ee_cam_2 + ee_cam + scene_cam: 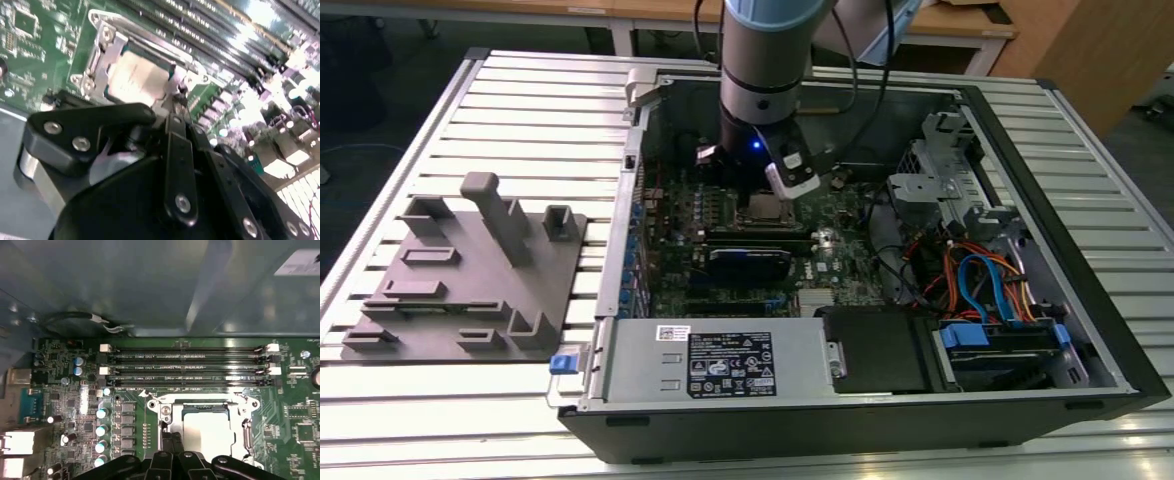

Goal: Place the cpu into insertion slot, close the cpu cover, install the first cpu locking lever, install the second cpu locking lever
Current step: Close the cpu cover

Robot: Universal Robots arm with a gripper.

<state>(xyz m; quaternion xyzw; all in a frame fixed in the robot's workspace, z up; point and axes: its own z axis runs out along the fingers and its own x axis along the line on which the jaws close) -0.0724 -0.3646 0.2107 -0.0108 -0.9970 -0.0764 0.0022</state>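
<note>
Just past gripper [169, 441], cpu [207, 432] lying flat, silver top facing up; square, so no long axis showing, edges running parallel to memory slots [185, 365]. Cpu sitting seated inside insertion slot [205, 411], cpu cover [200, 402] lying down around it, cut-out framing metal top. Gripper hanging low at socket's edge, pinched closed, gripping nothing visible, just beside cover's rim. Farther out, motherboard [295, 405] sitting inside open computer case [854, 430]; case resting on slatted table [454, 420]. Grey fixture [467, 280] lying toward exterior view's left.
</note>
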